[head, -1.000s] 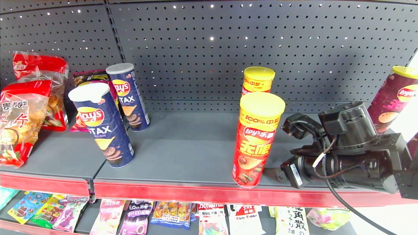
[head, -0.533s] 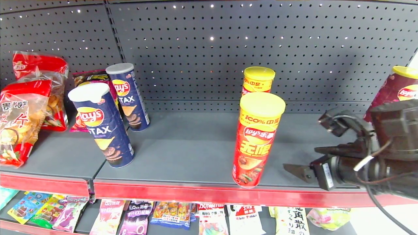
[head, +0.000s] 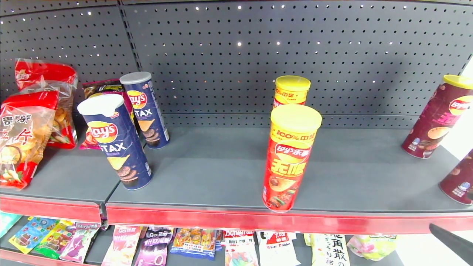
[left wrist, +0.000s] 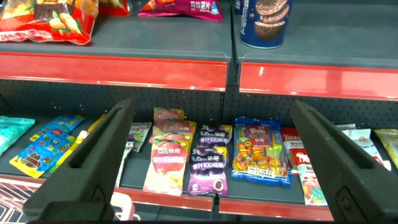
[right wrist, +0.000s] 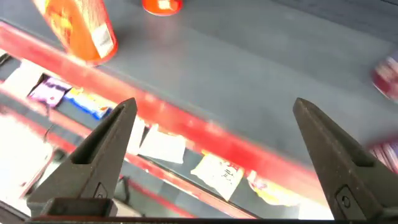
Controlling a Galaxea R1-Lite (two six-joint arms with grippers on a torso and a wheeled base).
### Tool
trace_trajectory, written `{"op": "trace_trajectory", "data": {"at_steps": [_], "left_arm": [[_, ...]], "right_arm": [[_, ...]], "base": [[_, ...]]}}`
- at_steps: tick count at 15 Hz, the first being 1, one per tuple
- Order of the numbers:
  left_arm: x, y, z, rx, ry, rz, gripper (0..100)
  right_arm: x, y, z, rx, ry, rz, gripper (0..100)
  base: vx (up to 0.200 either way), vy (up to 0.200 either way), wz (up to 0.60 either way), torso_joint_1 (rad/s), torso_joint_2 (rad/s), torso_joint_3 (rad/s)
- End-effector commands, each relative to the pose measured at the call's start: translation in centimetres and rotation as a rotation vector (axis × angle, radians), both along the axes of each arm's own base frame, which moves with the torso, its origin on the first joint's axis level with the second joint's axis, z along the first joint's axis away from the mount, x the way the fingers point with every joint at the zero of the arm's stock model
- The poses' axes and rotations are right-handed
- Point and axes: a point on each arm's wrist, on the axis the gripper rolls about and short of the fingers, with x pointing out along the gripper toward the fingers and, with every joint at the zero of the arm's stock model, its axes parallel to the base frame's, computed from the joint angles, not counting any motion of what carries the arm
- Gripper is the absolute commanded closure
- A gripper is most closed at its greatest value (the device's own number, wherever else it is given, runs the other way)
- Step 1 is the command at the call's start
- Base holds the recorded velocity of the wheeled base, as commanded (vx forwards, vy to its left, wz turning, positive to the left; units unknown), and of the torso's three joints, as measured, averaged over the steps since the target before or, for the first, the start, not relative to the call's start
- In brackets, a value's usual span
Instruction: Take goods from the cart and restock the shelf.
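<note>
On the grey shelf a red can with a yellow lid stands upright at the front edge, with a second one behind it. The right wrist view looks down on the front can and the shelf's red lip. My right gripper is open and holds nothing, off the shelf's front edge; one of its dark fingers shows low at the right. My left gripper is open and holds nothing, facing the lower shelf of snack packets.
Two blue cans stand left of centre, and two maroon cans at the far right. Red snack bags lean at the left. A pegboard wall backs the shelf. Bare shelf lies between the blue and red cans.
My right arm has pulled back from beside the front red can, moving right and down until almost out of the head view. The cans have stayed in place.
</note>
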Motion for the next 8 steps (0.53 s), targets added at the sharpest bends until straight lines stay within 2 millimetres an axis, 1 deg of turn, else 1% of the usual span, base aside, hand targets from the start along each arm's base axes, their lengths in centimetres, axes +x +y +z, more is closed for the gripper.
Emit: {"op": "trace_trajectory", "data": {"at_steps": [1, 3, 4, 5, 7, 8], "left_arm": [[0.0, 0.0, 0.0, 0.0, 0.0, 0.001, 0], [0.0, 0.0, 0.0, 0.0, 0.0, 0.001, 0], [0.0, 0.0, 0.0, 0.0, 0.0, 0.001, 0], [0.0, 0.0, 0.0, 0.0, 0.0, 0.0, 0], [0.0, 0.0, 0.0, 0.0, 0.0, 0.001, 0], [0.0, 0.0, 0.0, 0.0, 0.0, 0.001, 0]], "right_arm": [[-4.9, -0.7, -4.5, 0.012, -0.15, -0.075, 0], [-6.1, -0.7, -7.4, 0.008, -0.187, -0.133, 0], [-6.3, -0.8, -8.6, 0.008, -0.195, -0.172, 0], [-6.8, -1.0, -9.7, 0.015, -0.233, -0.256, 0], [-7.1, -1.2, -9.7, 0.109, -0.258, -0.371, 0], [-7.3, -1.2, -9.8, 0.166, -0.272, -0.381, 0]], "base": [[0.0, 0.0, 0.0, 0.0, 0.0, 0.0], [0.0, 0.0, 0.0, 0.0, 0.0, 0.0], [0.0, 0.0, 0.0, 0.0, 0.0, 0.0], [0.0, 0.0, 0.0, 0.0, 0.0, 0.0], [0.0, 0.0, 0.0, 0.0, 0.0, 0.0], [0.0, 0.0, 0.0, 0.0, 0.0, 0.0]]}}
